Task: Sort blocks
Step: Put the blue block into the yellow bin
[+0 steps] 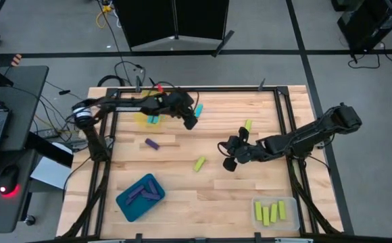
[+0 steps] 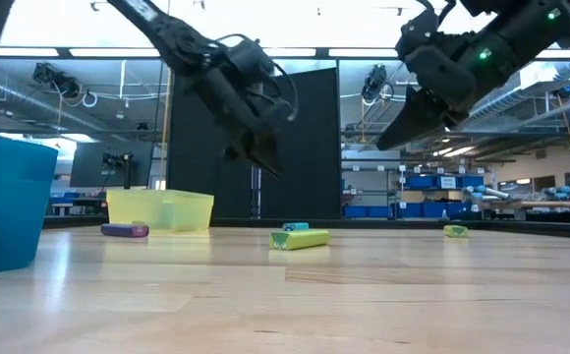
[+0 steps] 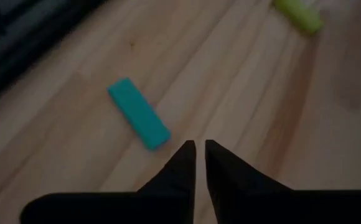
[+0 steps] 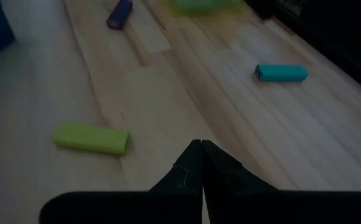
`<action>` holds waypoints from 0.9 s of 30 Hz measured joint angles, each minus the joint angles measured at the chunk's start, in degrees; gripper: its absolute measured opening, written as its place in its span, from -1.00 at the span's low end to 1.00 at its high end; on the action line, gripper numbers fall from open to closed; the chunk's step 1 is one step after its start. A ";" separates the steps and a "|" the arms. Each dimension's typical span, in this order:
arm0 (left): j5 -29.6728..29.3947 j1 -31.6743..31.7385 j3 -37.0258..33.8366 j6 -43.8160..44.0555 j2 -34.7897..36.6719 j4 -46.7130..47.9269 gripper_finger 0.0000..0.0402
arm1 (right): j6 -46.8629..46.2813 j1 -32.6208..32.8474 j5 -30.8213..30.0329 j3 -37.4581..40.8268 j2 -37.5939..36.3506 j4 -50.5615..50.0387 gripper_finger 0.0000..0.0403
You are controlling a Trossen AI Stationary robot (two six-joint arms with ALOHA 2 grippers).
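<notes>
My left gripper hangs shut and empty above the table, just beside a cyan block that lies flat on the wood. My right gripper is also shut and empty. It hovers right of a yellow-green block lying flat. A purple block and another yellow-green block lie loose on the table. In the low view both grippers are well clear of the tabletop.
A yellow tray near the far left holds a cyan block. A blue tray at the near left holds purple blocks. A clear tray at the near right holds several yellow-green blocks. Black frame rails border the table.
</notes>
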State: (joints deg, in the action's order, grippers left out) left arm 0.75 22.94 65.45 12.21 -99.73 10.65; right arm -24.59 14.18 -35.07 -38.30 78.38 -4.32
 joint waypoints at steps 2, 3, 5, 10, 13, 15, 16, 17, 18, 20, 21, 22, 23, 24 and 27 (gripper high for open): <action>-0.16 -0.05 2.97 -0.88 -3.18 2.36 -0.72 | 0.18 -0.11 0.00 -0.02 0.14 -0.27 -0.96; -1.01 -0.07 4.64 -1.18 -4.75 2.52 -0.68 | 0.18 -0.11 0.02 -0.02 0.23 -0.26 -0.96; -3.80 -0.08 7.25 -0.41 -7.07 4.44 -0.58 | 0.21 -0.09 0.02 -0.02 0.23 -0.24 -0.96; -7.45 0.48 12.04 0.14 -11.91 6.14 -0.24 | 0.55 -0.10 0.12 -0.02 0.17 -0.46 -0.95; -8.50 1.07 13.08 0.19 -13.44 6.24 -0.03 | 0.78 -0.11 0.14 -0.02 0.19 -0.48 -0.95; -8.57 1.73 13.18 0.54 -14.17 5.87 0.09 | 0.80 -0.11 0.16 -0.02 0.21 -0.44 -0.95; -8.55 2.13 13.18 1.33 -14.44 5.98 0.14 | 0.80 -0.11 0.17 -0.02 0.21 -0.35 -0.95; -8.52 2.39 13.18 1.72 -14.84 6.11 0.19 | 0.81 -0.11 0.17 -0.02 0.21 -0.38 -0.95; -8.35 2.68 13.18 1.81 -15.11 6.13 0.23 | 0.80 -0.11 0.17 -0.02 0.21 -0.43 -0.95; -7.91 3.03 13.14 1.96 -15.20 6.25 0.30 | 0.80 -0.14 0.17 -0.02 0.21 -0.37 -0.95; -7.74 3.02 13.14 1.96 -15.41 5.73 0.32 | 0.80 -0.15 0.17 -0.02 0.21 -0.30 -0.95; -7.56 3.03 13.22 2.01 -15.62 5.05 0.33 | 0.81 -0.22 0.18 -0.02 0.21 -0.24 -0.95; -7.50 3.17 13.24 2.38 -15.83 5.15 0.34 | 0.81 -0.30 0.22 -0.02 0.21 -0.22 -0.95; -7.39 3.29 13.16 2.88 -16.13 5.65 0.35 | 0.80 -0.34 0.22 -0.02 0.21 -0.19 -0.95; -7.25 3.57 13.14 3.22 -17.39 5.15 0.35 | 0.81 -0.50 0.26 -0.02 0.21 -0.05 -0.95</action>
State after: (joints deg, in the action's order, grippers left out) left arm -6.50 26.51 78.59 15.43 -117.12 15.80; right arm -23.78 13.68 -34.81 -38.33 78.59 -4.37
